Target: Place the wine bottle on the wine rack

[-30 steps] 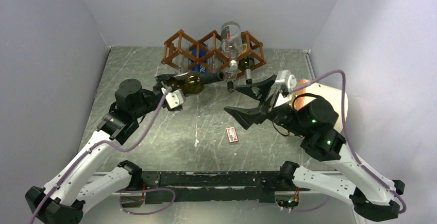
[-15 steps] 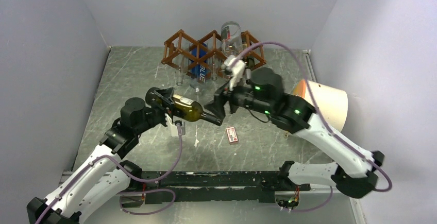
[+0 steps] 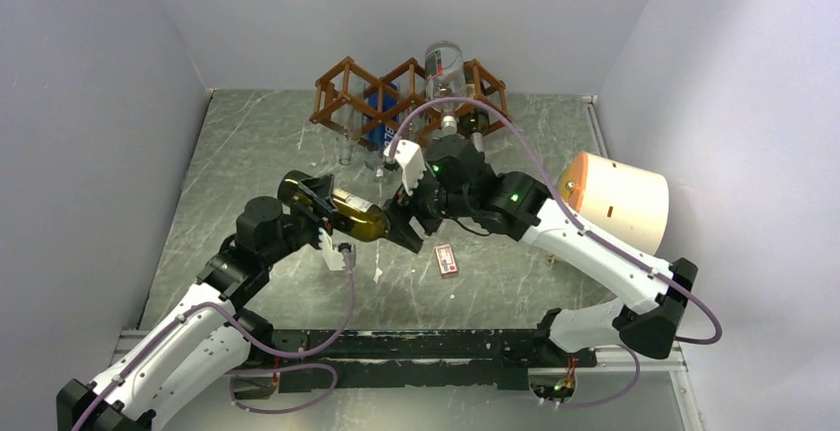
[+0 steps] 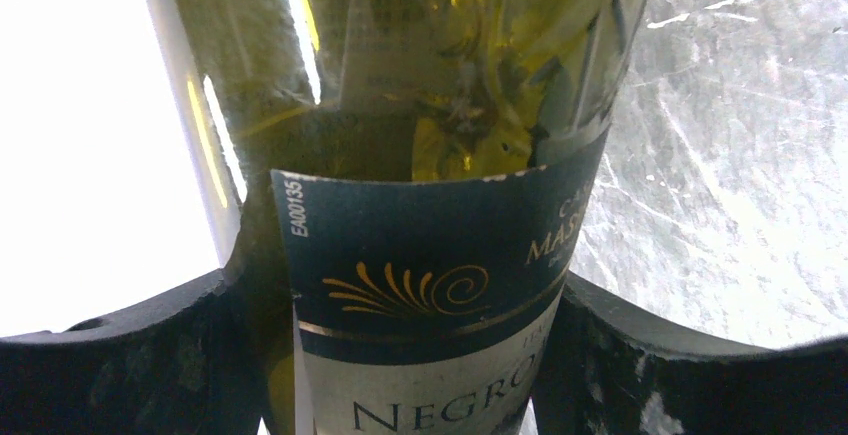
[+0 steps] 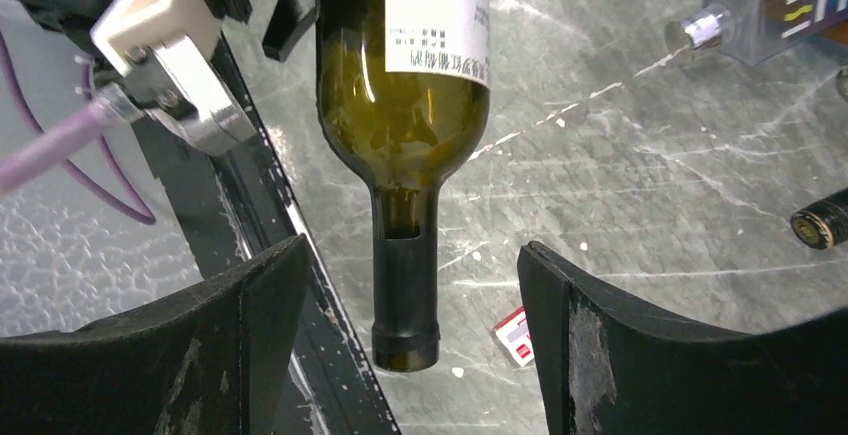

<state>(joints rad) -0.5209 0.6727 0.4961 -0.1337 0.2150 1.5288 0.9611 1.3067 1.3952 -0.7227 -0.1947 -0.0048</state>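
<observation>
A dark green wine bottle (image 3: 357, 215) with a navy and white label hangs above the table at centre left, neck pointing right. My left gripper (image 3: 320, 210) is shut on its body, and in the left wrist view the label (image 4: 430, 285) fills the space between both fingers (image 4: 640, 355). My right gripper (image 3: 402, 227) is open around the neck (image 5: 405, 285), with a gap on each side and no contact. The reddish-brown wine rack (image 3: 347, 84) stands at the back, well beyond the held bottle.
The rack carries a clear bottle (image 3: 443, 66), a blue-labelled bottle (image 3: 383, 124) and a dark bottle (image 3: 476, 134). A small red-and-white box (image 3: 447, 260) lies on the table under the right gripper. A cream and orange cylinder (image 3: 616, 198) lies at the right.
My left arm drew the bottle back from the rack toward the near left. My right arm swung in from the right and brought its open fingers around the bottle's neck.
</observation>
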